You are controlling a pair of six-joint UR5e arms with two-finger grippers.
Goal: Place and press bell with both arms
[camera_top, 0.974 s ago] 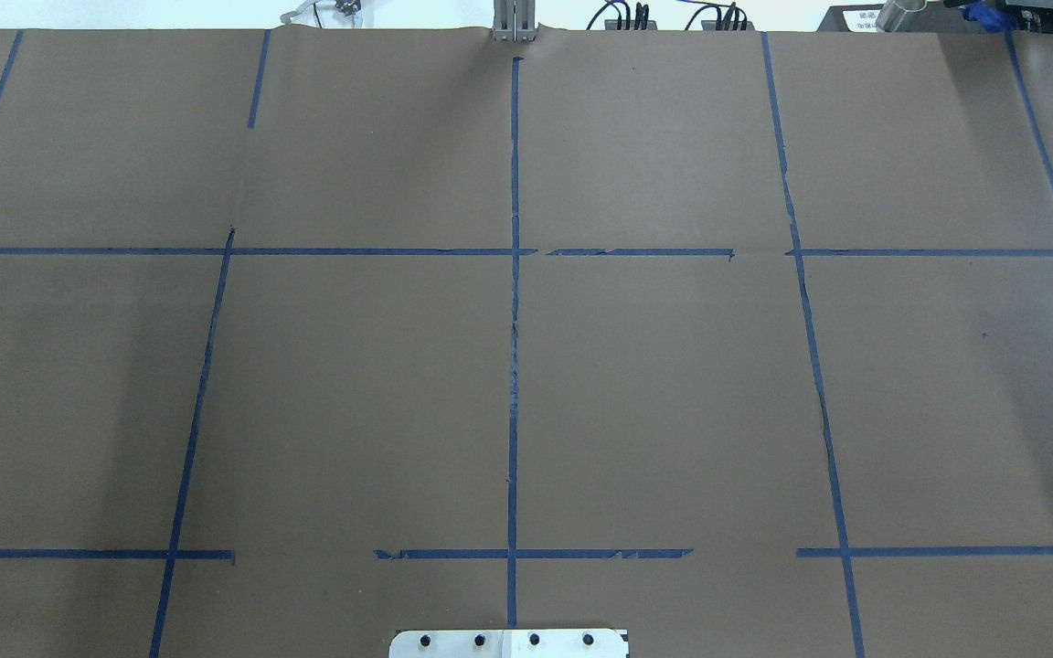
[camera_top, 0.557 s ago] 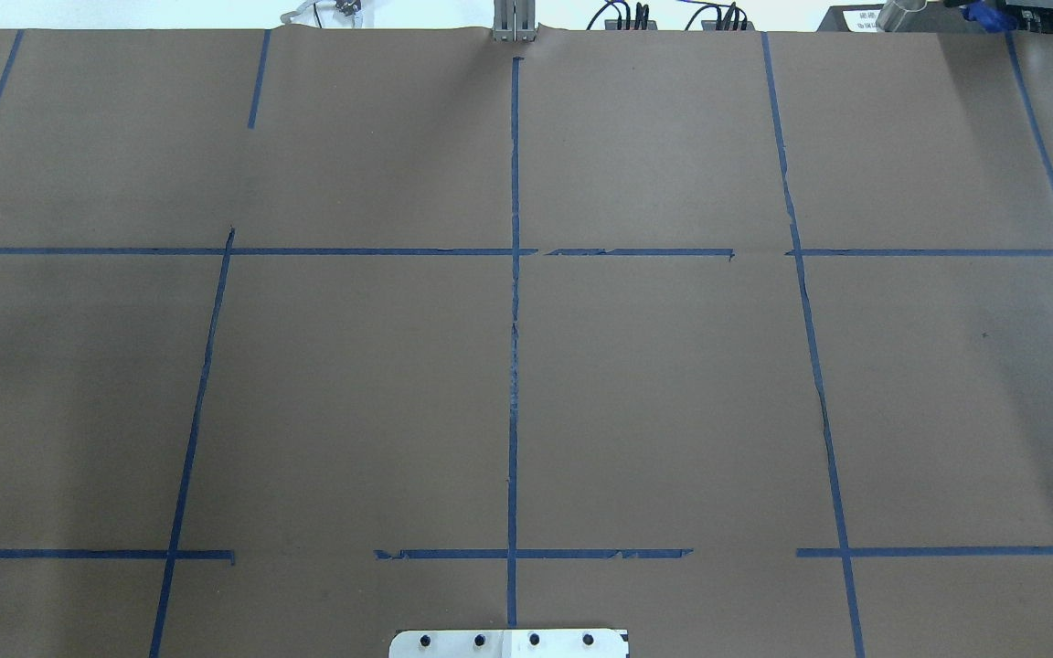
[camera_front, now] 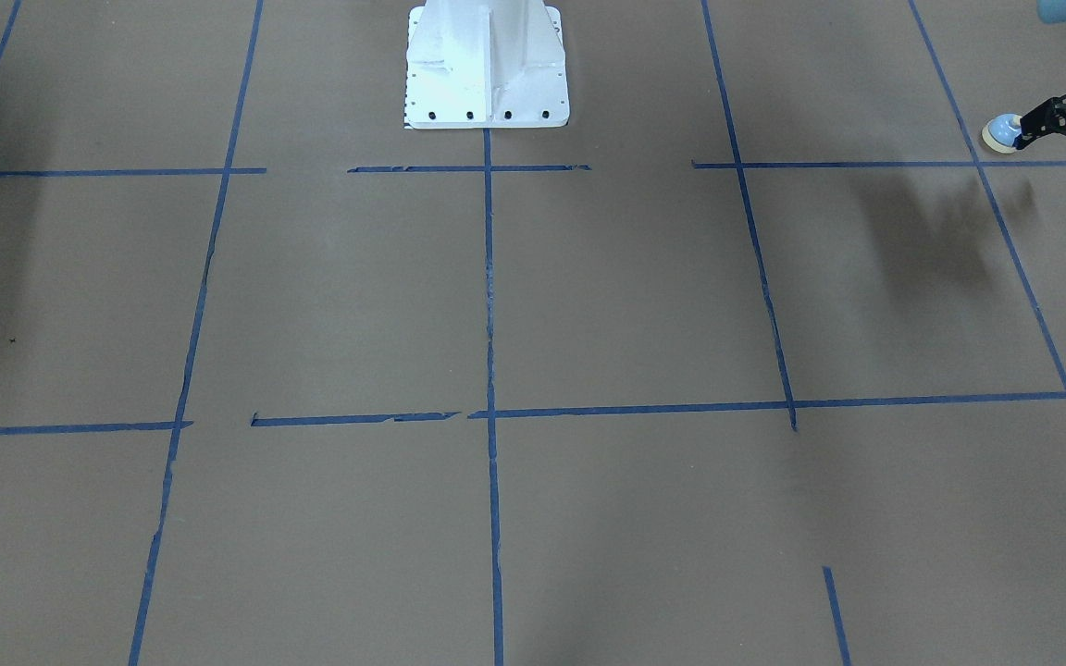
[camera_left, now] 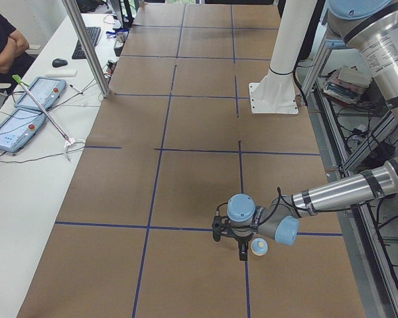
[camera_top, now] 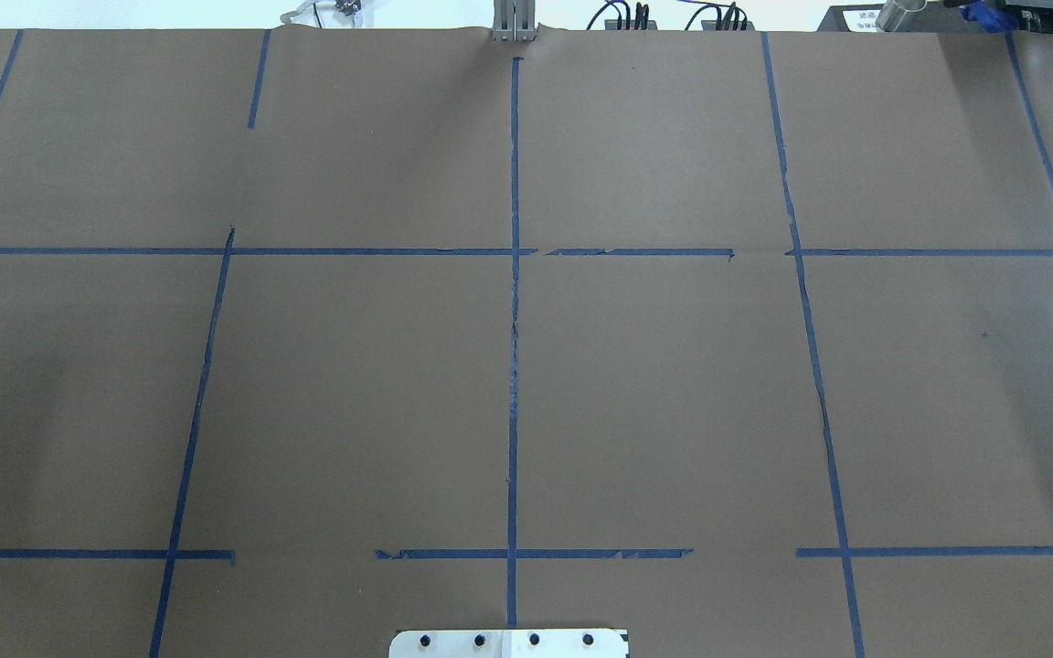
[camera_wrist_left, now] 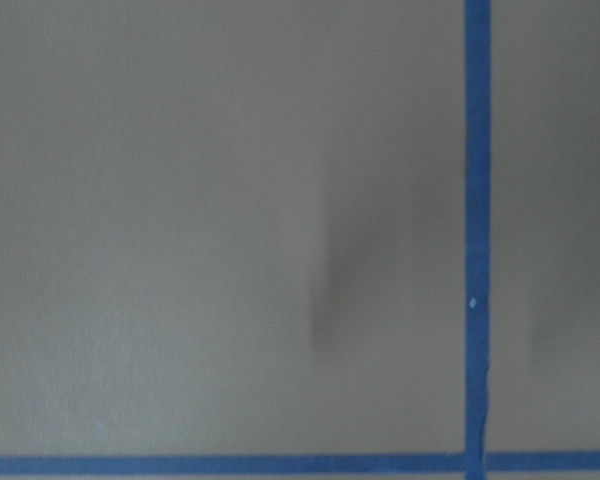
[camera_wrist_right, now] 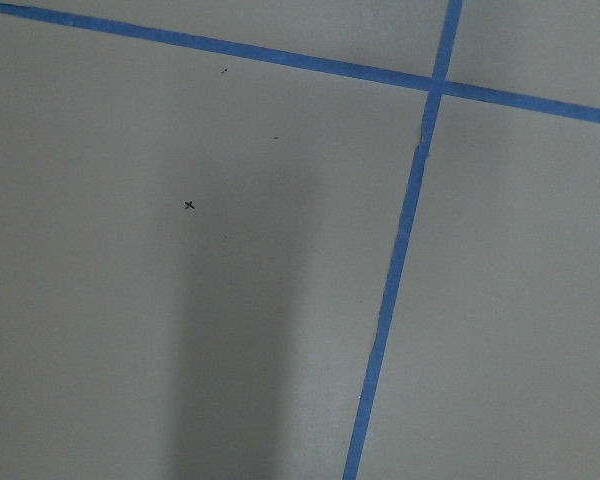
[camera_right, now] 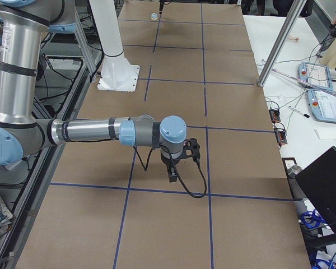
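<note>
The bell [camera_front: 1002, 133] is seated near the tabletop [camera_front: 588, 296] edge, at the left hand [camera_front: 1031, 129]. Whether the left hand or the right hand [camera_right: 172, 171] is clenched cannot be told.

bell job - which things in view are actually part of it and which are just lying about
Part of the job: the bell, by the left pincer; the right pincer; the table.
Just lying about: teach pendants, keyboard, mouse, laptop, white pedestal.
</note>
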